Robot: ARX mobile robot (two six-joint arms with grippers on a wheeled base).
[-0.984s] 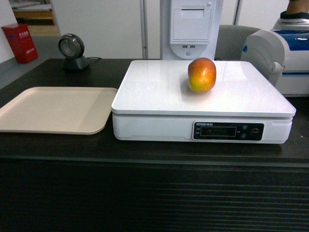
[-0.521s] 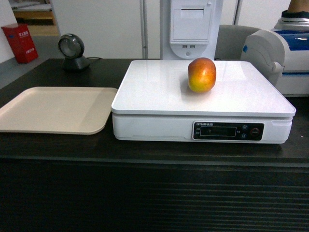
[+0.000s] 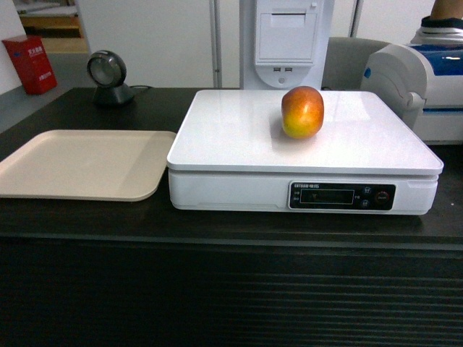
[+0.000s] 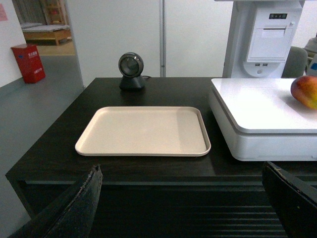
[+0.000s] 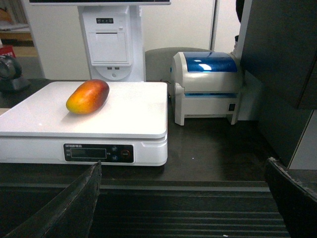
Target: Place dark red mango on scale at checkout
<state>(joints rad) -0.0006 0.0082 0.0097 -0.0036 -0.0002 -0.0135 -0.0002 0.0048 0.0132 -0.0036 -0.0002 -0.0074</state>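
Looks basically done: the dark red mango (image 3: pixel 302 112) sits on the scale (image 3: pixel 239 134) toward its far side, nothing touching it. Both jaws hang wide open and empty, near the bench front (image 3: pixel 231 296).

Beige tray (image 3: pixel 79 165) lies flat, left side. Round black scanner (image 3: pixel 107 78) stands behind it. Red box (image 3: pixel 30 65) far left on floor. White-blue label printer (image 5: pixel 207 87) at right; white receipt kiosk (image 3: pixel 286 40) behind.
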